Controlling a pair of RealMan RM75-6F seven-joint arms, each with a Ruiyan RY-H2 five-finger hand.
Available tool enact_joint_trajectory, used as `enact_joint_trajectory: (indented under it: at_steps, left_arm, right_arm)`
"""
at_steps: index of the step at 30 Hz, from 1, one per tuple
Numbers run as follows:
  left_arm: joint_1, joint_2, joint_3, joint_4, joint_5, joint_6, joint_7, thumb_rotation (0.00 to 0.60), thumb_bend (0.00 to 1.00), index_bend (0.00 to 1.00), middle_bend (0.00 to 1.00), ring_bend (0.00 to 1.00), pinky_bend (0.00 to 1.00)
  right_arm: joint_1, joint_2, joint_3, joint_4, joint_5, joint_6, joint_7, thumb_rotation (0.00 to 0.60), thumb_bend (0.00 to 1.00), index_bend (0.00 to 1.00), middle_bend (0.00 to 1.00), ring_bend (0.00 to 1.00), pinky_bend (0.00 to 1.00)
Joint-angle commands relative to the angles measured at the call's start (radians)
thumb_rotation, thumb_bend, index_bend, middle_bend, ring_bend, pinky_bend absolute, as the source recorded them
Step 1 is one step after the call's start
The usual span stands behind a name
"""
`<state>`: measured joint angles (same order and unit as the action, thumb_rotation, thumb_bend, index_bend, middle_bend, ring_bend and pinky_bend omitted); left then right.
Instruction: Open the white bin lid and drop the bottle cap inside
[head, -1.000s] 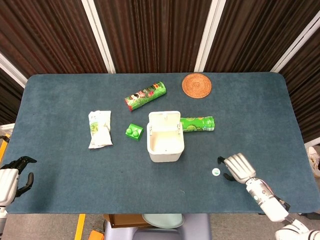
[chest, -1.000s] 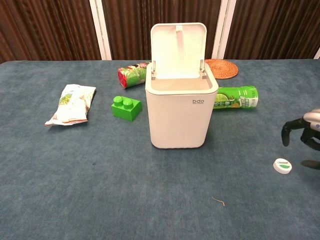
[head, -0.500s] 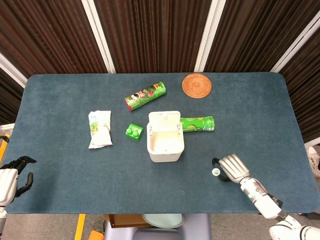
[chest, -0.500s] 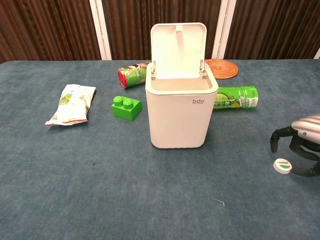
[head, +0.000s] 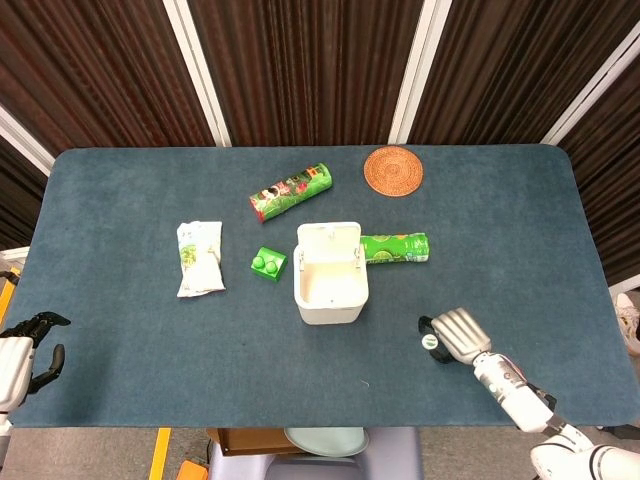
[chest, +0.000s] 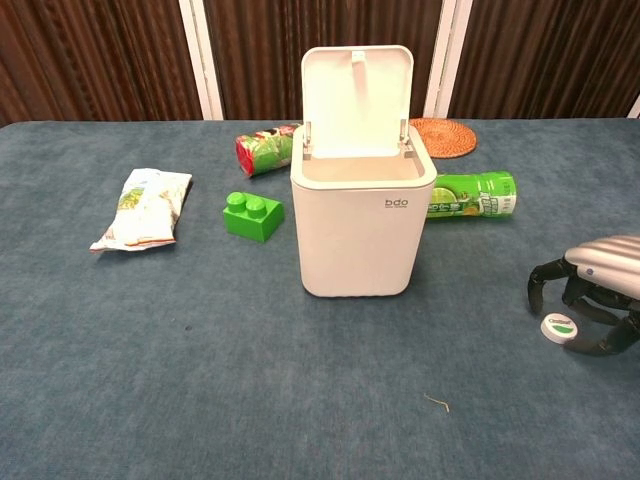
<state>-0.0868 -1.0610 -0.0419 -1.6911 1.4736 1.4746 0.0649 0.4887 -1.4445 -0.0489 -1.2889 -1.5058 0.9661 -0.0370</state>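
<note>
Bin: the white plastic bin (chest: 362, 225) is standing near the middle of the blue felt-covered table (head: 120, 330), its hinged white lid (chest: 355, 88) already tipped up and back, so the mouth is lying open.
Cap: the small round white bottle cap with a green mark (chest: 560, 325) is lying flat on the cloth, well to the right of the bin and nearer the robot.
Right hand: the right hand (chest: 590, 293) is arching over the cap with its dark fingertips (chest: 534, 290) curling down around it; in the chest view the cap is sitting inside that cage of fingers, but I cannot tell whether any pad is touching it or pinching it.
Left hand: the left hand (head: 22, 352) is idling at the near left edge of the table, fingers loosely curled, holding nothing.
Handling: judging by its look, the cap is very light, stiff and low, with a smooth rim that is likely to skid on the cloth or flip if pushed from one side only.
Where to hold: pinching it across the rim, thumb against an opposing finger, seems the safest hold; pressing on the flat top will probably only pin it down.
Step in hand: closing on the cap; the lid part is looking done, the drop is not yet made.
Bystanders: a white snack packet (head: 199, 257), a green toy brick (head: 268, 264), two green printed tubes (head: 290, 191) (head: 394, 248) and a round woven coaster (head: 393, 170) are lying around the bin.
</note>
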Motion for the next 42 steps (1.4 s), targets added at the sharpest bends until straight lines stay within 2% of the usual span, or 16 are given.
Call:
enact_joint_trajectory:
  at_steps: [1, 11, 16, 21, 23, 26, 29, 33, 37, 42]
  left_arm:
    - [0.000, 0.000, 0.000, 0.000, 0.001, 0.001, -0.002, 0.600, 0.55, 0.35, 0.29, 0.36, 0.47]
    - [0.001, 0.002, 0.000, 0.001, 0.001, 0.001, -0.004, 0.600, 0.54, 0.35, 0.29, 0.36, 0.47]
    - [-0.001, 0.001, 0.000, 0.001, 0.000, -0.003, -0.001, 0.600, 0.55, 0.35, 0.29, 0.36, 0.47]
    - [-0.002, 0.000, -0.001, 0.003, -0.009, -0.009, -0.001, 0.600, 0.55, 0.35, 0.29, 0.36, 0.47]
    - [-0.003, -0.001, 0.000, 0.002, -0.008, -0.011, 0.001, 0.600, 0.55, 0.35, 0.29, 0.36, 0.47]
    - [-0.005, 0.000, 0.002, -0.001, -0.004, -0.013, 0.008, 0.600, 0.55, 0.35, 0.29, 0.36, 0.47]
    - [-0.004, -0.003, 0.004, -0.002, -0.001, -0.013, 0.013, 0.600, 0.55, 0.35, 0.29, 0.36, 0.47]
    - [-0.004, -0.003, 0.004, -0.003, -0.004, -0.013, 0.016, 0.600, 0.55, 0.35, 0.29, 0.36, 0.47]
    - [-0.005, -0.002, 0.003, -0.003, -0.007, -0.015, 0.014, 0.600, 0.55, 0.35, 0.29, 0.36, 0.47]
    - [-0.004, -0.002, 0.003, -0.001, -0.007, -0.014, 0.010, 0.600, 0.55, 0.35, 0.29, 0.36, 0.47]
  right_arm:
    - [0.001, -0.003, -0.001, 0.003, -0.001, -0.001, 0.002, 0.600, 0.37, 0.55, 0.96, 0.95, 0.85]
    - [-0.007, -0.003, 0.003, 0.006, 0.000, 0.019, -0.002, 0.600, 0.37, 0.69, 0.96, 0.96, 0.86]
    - [-0.016, 0.012, 0.011, -0.016, -0.009, 0.056, 0.003, 0.600, 0.37, 0.71, 0.96, 0.96, 0.86]
    - [-0.040, 0.083, 0.030, -0.141, -0.081, 0.200, -0.028, 0.600, 0.37, 0.71, 0.96, 0.96, 0.86]
    - [-0.051, 0.124, 0.041, -0.224, -0.110, 0.260, -0.069, 0.600, 0.37, 0.71, 0.96, 0.96, 0.86]
    - [-0.057, 0.189, 0.055, -0.362, -0.121, 0.291, -0.129, 0.600, 0.37, 0.71, 0.96, 0.96, 0.86]
    - [-0.050, 0.251, 0.070, -0.491, -0.109, 0.279, -0.182, 0.600, 0.37, 0.71, 0.96, 0.96, 0.86]
    - [-0.030, 0.289, 0.101, -0.596, -0.091, 0.257, -0.228, 0.600, 0.37, 0.71, 0.96, 0.96, 0.86]
    - [0.013, 0.285, 0.152, -0.648, -0.047, 0.215, -0.258, 0.600, 0.37, 0.71, 0.96, 0.96, 0.86]
    - [0.073, 0.231, 0.217, -0.636, 0.042, 0.163, -0.341, 0.600, 0.37, 0.71, 0.96, 0.96, 0.86]
